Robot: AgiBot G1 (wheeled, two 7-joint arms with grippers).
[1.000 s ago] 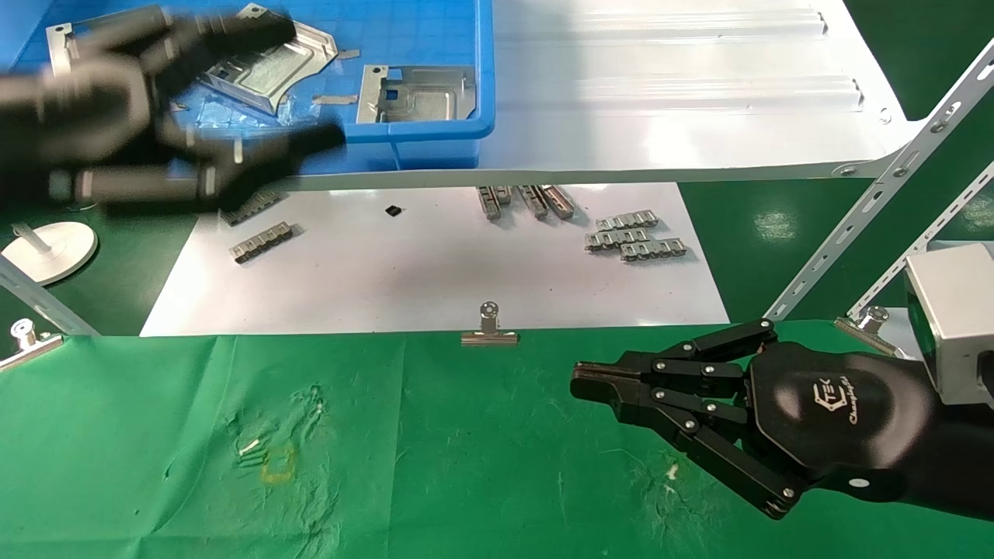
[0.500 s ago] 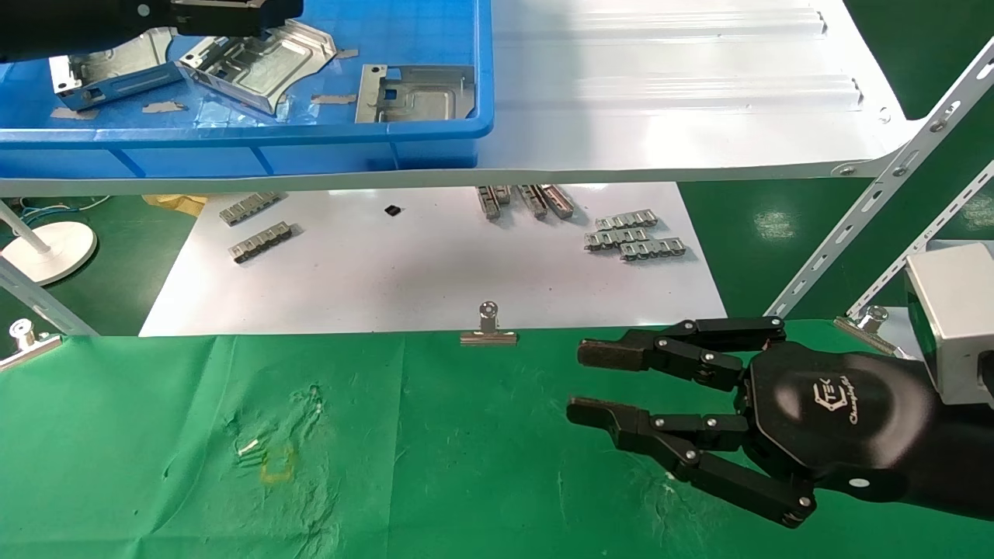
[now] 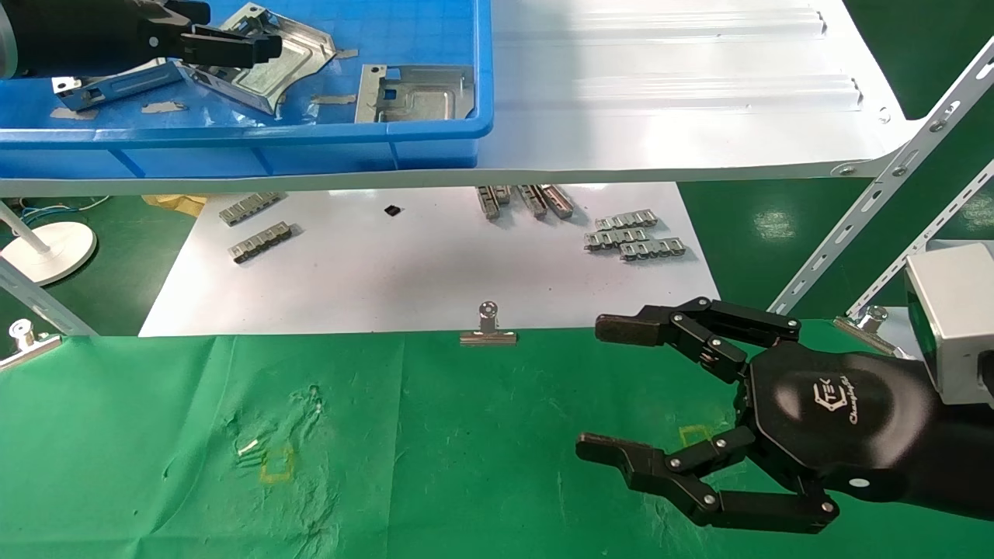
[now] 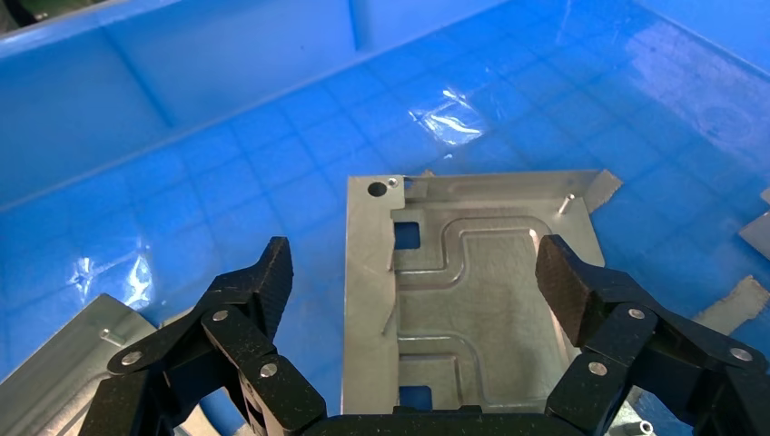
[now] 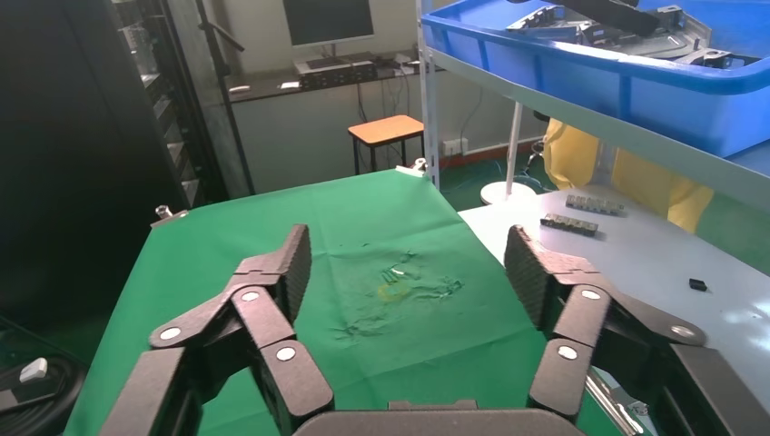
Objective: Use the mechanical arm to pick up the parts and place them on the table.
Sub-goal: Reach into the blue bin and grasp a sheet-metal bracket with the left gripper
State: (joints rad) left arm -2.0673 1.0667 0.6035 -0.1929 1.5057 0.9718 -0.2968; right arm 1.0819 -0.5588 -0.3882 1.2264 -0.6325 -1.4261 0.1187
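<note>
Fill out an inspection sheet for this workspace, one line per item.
Surface: green cloth table, wrinkled, small yellow squares; no part on it.
Job's things: three metal parts lie in the blue bin on the white shelf; one lies flat between the left fingers in the left wrist view.
Clutter: ribbed strips and a small black piece on the white sheet; binder clips at the cloth edge.
Grippers: left hand open over a part in the bin, not gripping; right hand open above the cloth, empty.
Cables: a wire near the white round base.
Surroundings: shelf struts, green floor; monitor and stool in right wrist view.
</note>
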